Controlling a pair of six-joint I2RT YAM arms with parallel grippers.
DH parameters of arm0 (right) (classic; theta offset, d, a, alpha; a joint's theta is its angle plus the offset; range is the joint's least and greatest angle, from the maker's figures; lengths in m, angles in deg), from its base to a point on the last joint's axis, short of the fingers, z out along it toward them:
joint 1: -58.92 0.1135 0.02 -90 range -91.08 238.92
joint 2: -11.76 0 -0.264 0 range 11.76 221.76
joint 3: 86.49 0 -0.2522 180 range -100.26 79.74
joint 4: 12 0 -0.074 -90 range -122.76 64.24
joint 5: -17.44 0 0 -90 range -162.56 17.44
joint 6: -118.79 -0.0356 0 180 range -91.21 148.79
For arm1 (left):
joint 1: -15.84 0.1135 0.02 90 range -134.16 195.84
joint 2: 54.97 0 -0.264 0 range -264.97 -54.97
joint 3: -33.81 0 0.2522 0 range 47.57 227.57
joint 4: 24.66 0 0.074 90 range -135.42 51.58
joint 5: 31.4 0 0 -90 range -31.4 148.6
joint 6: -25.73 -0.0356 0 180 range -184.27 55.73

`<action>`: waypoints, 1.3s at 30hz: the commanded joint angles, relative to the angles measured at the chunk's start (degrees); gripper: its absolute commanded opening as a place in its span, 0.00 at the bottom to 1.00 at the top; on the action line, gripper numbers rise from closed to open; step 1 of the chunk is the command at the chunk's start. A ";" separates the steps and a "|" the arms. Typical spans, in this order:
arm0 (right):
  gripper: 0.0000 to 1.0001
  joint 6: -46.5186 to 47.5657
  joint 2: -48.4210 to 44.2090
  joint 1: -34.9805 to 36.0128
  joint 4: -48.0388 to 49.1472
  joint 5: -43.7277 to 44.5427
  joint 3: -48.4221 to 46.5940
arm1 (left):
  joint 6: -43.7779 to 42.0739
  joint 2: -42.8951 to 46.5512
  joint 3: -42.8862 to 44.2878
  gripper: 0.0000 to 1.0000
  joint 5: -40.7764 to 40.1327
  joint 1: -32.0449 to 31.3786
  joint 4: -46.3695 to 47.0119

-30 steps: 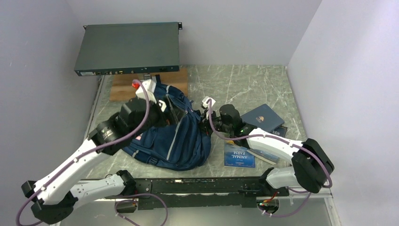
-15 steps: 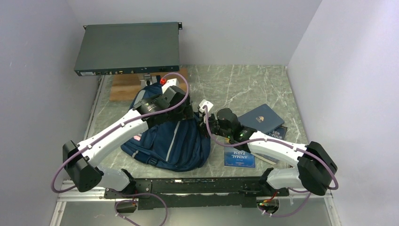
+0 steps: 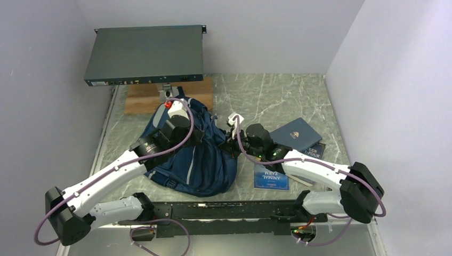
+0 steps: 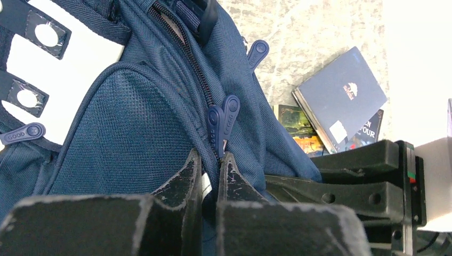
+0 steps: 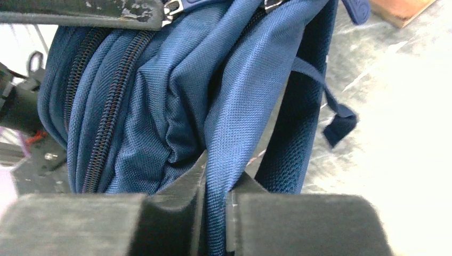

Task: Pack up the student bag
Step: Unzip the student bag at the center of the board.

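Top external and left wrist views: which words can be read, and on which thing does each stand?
"ANIMAL FARM": blue book, upside down in the top view.
"EEN" and "-FOUR": dark book under the navy book; rest hidden.
"GOOD": zipper pull on the student bag.
Rack unit panel labels: too small.

Seen from above, the student bag (image 3: 208, 165) and the wrists hide both pairs of jaws, at the bag's top and at its right side. Right of the bag, a dark blue book (image 3: 297, 133) covers most of a second book (image 3: 315, 151), leaving only a few letters of its title. Behind the bag, the wooden board (image 3: 141, 104) is partly covered. In the left wrist view, a zippered part of the bag sits between the jaws of the left gripper (image 4: 209, 162).
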 commanded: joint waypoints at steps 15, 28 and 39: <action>0.75 -31.95 10.37 -16.76 1.20 -37.08 -11.96 | -11.43 18.22 -18.24 0.00 -1.86 2.47 11.86; 0.52 -65.51 35.60 -17.62 54.05 -46.57 -10.95 | -15.10 21.79 -14.03 0.00 -1.62 2.50 8.21; 0.72 -10.51 34.91 -17.71 32.35 -51.33 -10.63 | -15.48 22.30 -14.42 0.00 -0.10 2.46 7.22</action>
